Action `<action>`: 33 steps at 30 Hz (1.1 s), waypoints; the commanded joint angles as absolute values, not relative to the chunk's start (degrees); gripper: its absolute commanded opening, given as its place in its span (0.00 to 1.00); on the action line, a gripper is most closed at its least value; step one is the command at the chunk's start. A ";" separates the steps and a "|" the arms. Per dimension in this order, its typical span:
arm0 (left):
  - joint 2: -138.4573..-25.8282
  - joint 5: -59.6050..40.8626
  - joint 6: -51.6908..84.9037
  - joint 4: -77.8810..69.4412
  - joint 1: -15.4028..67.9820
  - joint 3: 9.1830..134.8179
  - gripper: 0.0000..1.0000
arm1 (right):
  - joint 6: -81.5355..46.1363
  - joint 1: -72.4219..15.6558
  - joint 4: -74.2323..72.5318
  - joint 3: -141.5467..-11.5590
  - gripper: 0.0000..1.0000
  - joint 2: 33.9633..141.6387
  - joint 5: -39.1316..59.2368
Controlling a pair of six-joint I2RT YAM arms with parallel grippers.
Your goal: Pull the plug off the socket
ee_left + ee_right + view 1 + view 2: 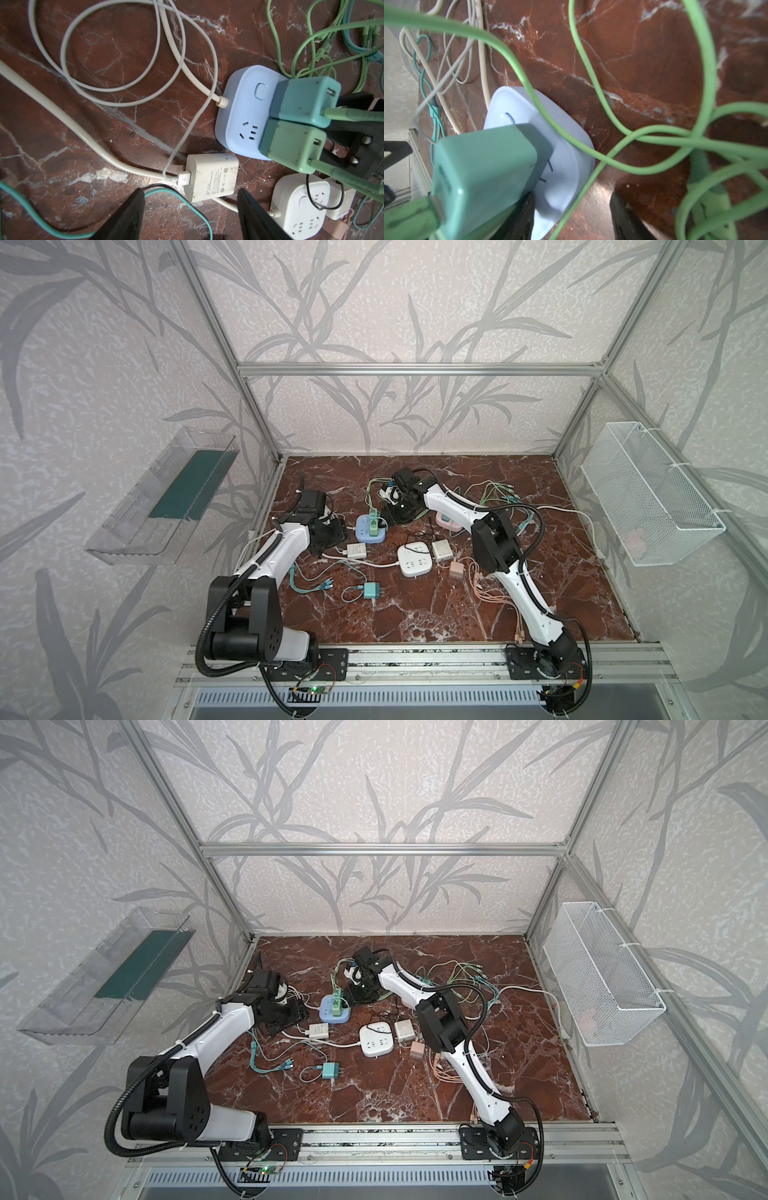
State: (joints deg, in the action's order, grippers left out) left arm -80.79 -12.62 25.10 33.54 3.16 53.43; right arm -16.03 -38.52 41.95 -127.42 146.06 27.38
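Right gripper point(571, 196), jaws apart and empty, fingers point(519, 218) partly cut off; teal plug point(483, 166) sits in blue socket point(566, 166) just left of it. Left gripper point(190, 192) likewise apart.

Both arms look alike: the left arm point(278, 551) and right arm point(451, 499) have glossy white link shells set between bulky matte black joint housings. A ribbed black conduit point(203, 639) loops out near each base and runs along the links. The black base plates point(330, 664) show silver screws, with thin red and black wires beside them. The left gripper point(190, 189) and right gripper point(572, 193) each carry two plain black wedge-shaped fingers point(124, 216)
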 commanded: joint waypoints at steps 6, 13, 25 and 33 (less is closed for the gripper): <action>-76.97 -1.71 24.98 34.52 12.33 56.68 0.75 | -18.53 -38.10 38.03 -120.40 0.58 142.97 22.96; -80.37 -1.47 23.73 29.56 16.70 55.98 0.69 | -19.32 -37.58 34.60 -116.68 0.50 139.49 22.87; -87.28 1.87 23.18 26.46 22.95 59.63 0.69 | -20.63 -36.83 32.83 -115.58 0.46 139.66 23.77; -91.67 3.99 23.80 24.23 23.88 61.27 0.67 | -21.40 -36.83 31.71 -115.75 0.48 140.40 24.53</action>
